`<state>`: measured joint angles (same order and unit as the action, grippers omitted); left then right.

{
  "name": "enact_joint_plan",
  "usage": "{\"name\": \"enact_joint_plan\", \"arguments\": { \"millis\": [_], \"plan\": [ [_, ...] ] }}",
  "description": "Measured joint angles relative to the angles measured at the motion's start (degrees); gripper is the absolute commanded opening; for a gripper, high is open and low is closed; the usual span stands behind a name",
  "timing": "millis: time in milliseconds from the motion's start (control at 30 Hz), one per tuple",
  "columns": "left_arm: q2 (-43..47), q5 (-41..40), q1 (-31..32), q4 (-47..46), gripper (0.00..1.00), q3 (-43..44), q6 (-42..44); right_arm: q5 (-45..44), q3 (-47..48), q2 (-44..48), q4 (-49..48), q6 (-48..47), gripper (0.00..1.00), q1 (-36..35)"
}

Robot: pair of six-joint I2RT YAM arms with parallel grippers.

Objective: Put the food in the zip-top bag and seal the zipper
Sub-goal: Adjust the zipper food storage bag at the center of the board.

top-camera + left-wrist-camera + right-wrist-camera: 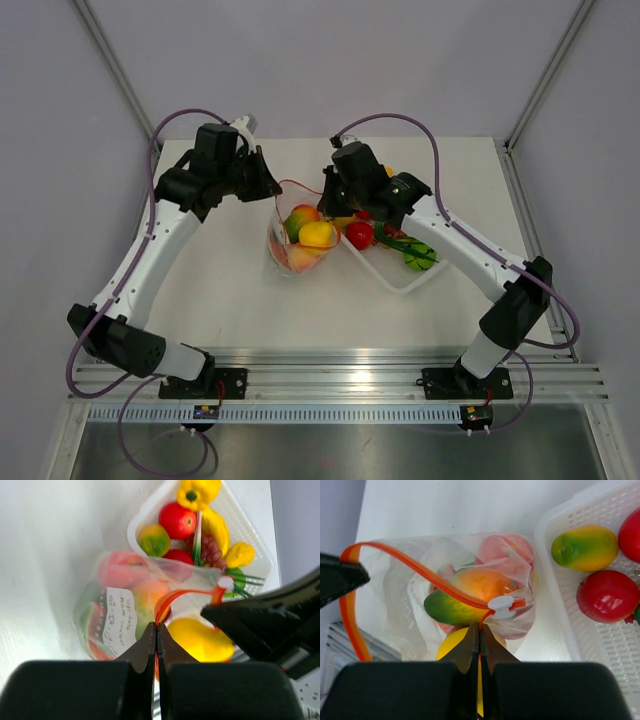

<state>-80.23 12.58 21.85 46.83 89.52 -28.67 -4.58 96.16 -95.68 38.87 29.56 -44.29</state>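
Crinkly clear bag [390, 605]; left gripper [156, 629], right gripper [480, 629], jaws tight on orange zipper [415, 567]

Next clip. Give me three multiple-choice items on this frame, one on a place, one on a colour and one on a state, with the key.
1. In the top view, where does the white tray lie relative to the zip-top bag?
A. to its left
B. to its right
C. underneath it

2. The slider on the zipper is
A. white
B. blue
C. black

3. The right gripper is
A. open above the tray
B. shut on the zipper
C. shut on a red fruit

Key:
1 B: the tray sits beside the bag on its right.
2 A: the right wrist view shows a white clip on the orange zipper.
3 B: its fingers are pinched together on the zipper just below the slider.
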Motion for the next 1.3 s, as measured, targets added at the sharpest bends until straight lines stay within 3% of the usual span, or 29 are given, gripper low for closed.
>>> {"name": "enact_joint_plan", "arguments": {
  "millis": [167, 333, 400, 467, 600, 633, 767, 867, 967, 1100, 1300],
  "plan": [
    [-4.70, -2.84, -1.62, -0.13, 0.00, 4.04, 4.02, 1.22, 1.77, -1.03, 0.87, 3.89, 0.00, 0.70],
    [-13.66, -4.59, -3.41, 0.31, 0.00, 6.88, 7.85, 2.16, 6.19, -8.22, 2.97, 6.60, 0.00, 2.86],
    [-16.28, -4.79, -3.65, 0.50, 0.15, 7.17, 9.05, 2.71, 6.19, -9.01, 3.28, 7.43, 0.00, 3.45],
    [-16.96, -4.92, -3.67, 1.46, 0.39, 7.13, 10.25, 2.67, 6.19, -8.55, 3.34, 7.82, 0.00, 3.65],
    [-15.23, -5.16, -3.80, 1.77, 0.59, 7.39, 12.33, 2.84, 6.21, -7.82, 3.67, 8.31, 0.00, 3.85],
    [-14.56, -5.18, -3.85, 2.10, 0.60, 7.65, 12.79, 3.30, 6.16, -7.82, 3.80, 8.57, 0.00, 3.96],
    [-9.38, -6.25, -3.37, 2.71, 0.60, 7.45, 13.86, 5.64, 5.79, -7.74, 3.58, 10.08, 0.00, 4.28],
    [-1.68, -8.79, -1.07, 2.58, 0.51, 5.84, 14.78, 7.34, 5.79, -7.30, 3.30, 11.23, 0.00, 4.31],
    [6.58, -10.47, 5.07, 2.25, 0.43, 3.85, 15.76, 9.31, 5.64, -6.12, 2.69, 12.63, 0.00, 4.31],
    [14.01, -9.42, 13.70, 0.28, 0.42, -1.33, 16.15, 10.99, 4.20, -3.21, 1.25, 14.23, 0.00, 4.33],
    [10.60, -9.86, 19.10, -1.57, 0.43, -8.35, 14.60, 12.70, 2.47, -2.21, -0.28, 15.89, 0.00, 4.35]
  ]
}}
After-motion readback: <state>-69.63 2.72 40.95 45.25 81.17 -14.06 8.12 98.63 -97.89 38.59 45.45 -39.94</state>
